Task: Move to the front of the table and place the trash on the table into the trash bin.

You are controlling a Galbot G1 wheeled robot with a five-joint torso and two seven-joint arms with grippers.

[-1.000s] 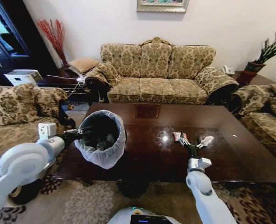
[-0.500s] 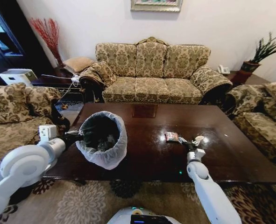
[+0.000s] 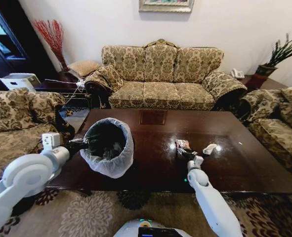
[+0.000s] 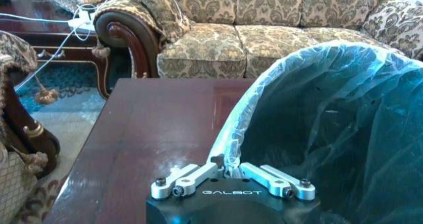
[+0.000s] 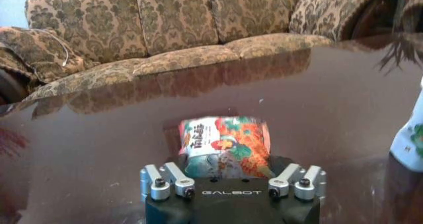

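The trash bin [image 3: 107, 147], dark and lined with a white bag, stands on the left part of the dark glossy table [image 3: 150, 165]. My left gripper [image 3: 84, 143] is shut on the bag-covered rim of the bin [image 4: 317, 115], pinching it at the left gripper [image 4: 229, 167]. A colourful snack wrapper [image 3: 182, 144] lies on the table right of the bin. My right gripper [image 3: 187, 153] is open at its near end, and the wrapper [image 5: 225, 142] sits between the spread fingers. A white cup piece [image 3: 209, 148] lies just right of it, and the same white piece [image 5: 409, 137] shows at the edge of the right wrist view.
A patterned sofa [image 3: 160, 74] stands behind the table, with armchairs at the left [image 3: 17, 116] and right [image 3: 279, 123]. A side table with cables [image 3: 71, 84] is at the back left. Patterned carpet [image 3: 86, 217] lies under the table's near edge.
My right gripper has come down and moved left, away from the white piece, to the snack wrapper. The left gripper and bin have kept their place. The camera shifted slightly.
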